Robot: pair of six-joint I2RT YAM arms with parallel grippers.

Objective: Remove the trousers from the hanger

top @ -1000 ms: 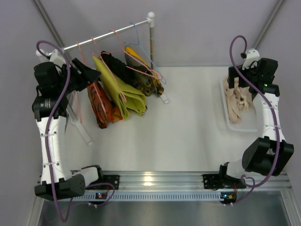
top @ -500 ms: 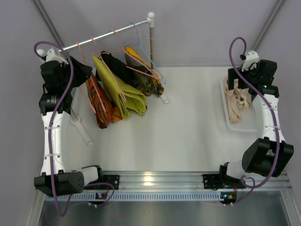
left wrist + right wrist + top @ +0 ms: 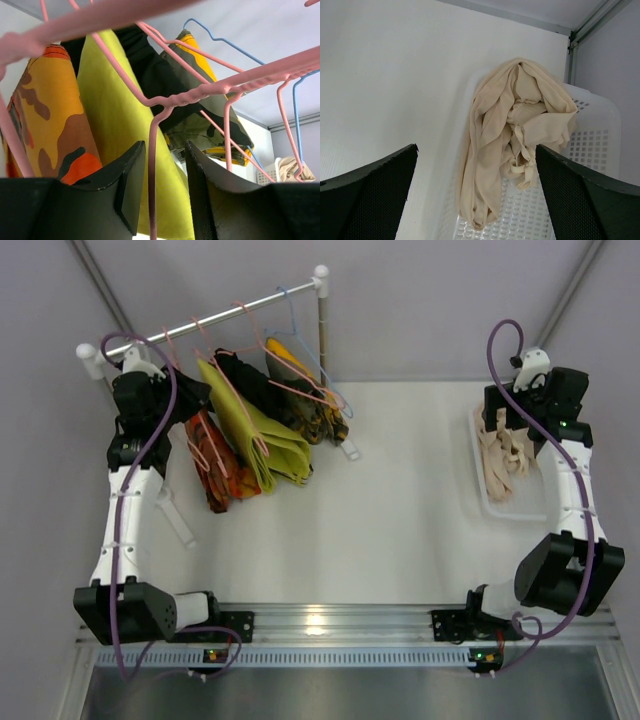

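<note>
2 pairs logged. Beige trousers (image 3: 515, 125): heaped in white basket (image 3: 592, 140), right of frame, below right gripper (image 3: 476, 150), spread wide, empty. Orange-red trousers (image 3: 215, 465): draped on pink hanger (image 3: 200, 94), upper left. Left gripper (image 3: 165, 150): lowered and shifted sideways at rack (image 3: 232, 310) within 1 second, fingers (image 3: 130, 190) parted astride hanger wire, unclamped; removal imminent, judged. Wire contact unclear; fingertips hidden from above.

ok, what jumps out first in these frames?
The row of bright clothes on pink wire hangers at the far left: orange-red patterned trousers, a yellow-green cloth, dark garments behind. The left hand is up among them, open, with one hanger wire between its fingers. On the right, pale beige trousers lie heaped in a white perforated plastic basket below the open right hand.
</note>
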